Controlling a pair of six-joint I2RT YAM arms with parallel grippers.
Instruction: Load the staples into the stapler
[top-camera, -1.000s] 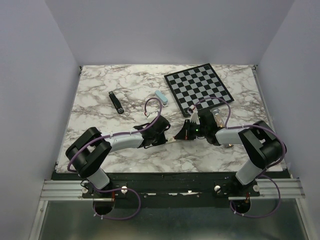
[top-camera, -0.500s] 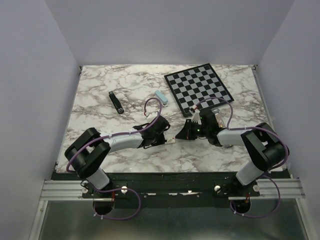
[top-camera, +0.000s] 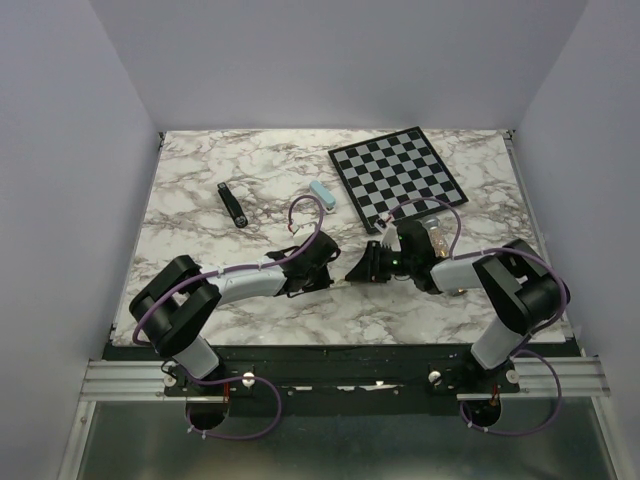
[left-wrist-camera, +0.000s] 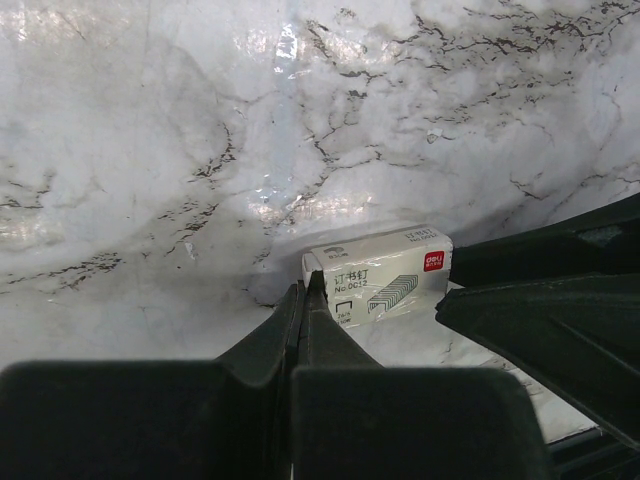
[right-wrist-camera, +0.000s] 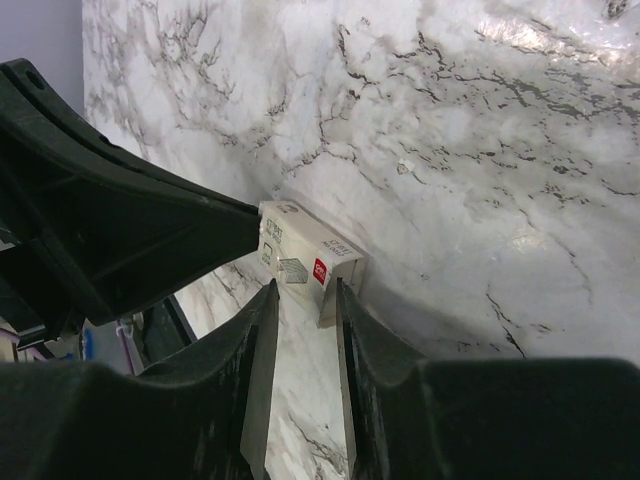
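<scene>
The black stapler (top-camera: 232, 206) lies at the far left of the marble table, away from both arms. A small cream staple box (left-wrist-camera: 378, 285) lies between the grippers; it also shows in the right wrist view (right-wrist-camera: 305, 262). No bare staples strip shows. My left gripper (left-wrist-camera: 305, 290) is shut and empty, its tips touching the box's left end. My right gripper (right-wrist-camera: 306, 292) is open, its fingertips on either side of the box's near end. In the top view the left gripper (top-camera: 333, 278) and right gripper (top-camera: 352, 271) nearly meet.
A chessboard (top-camera: 395, 175) lies at the back right. A small pale blue object (top-camera: 320, 193) lies left of it. A clear tube of brownish beads (top-camera: 437, 237) lies by the right arm. The right gripper's dark fingers (left-wrist-camera: 545, 310) fill the right of the left wrist view.
My right gripper has edged left toward the box and the left gripper. The left arm has barely moved.
</scene>
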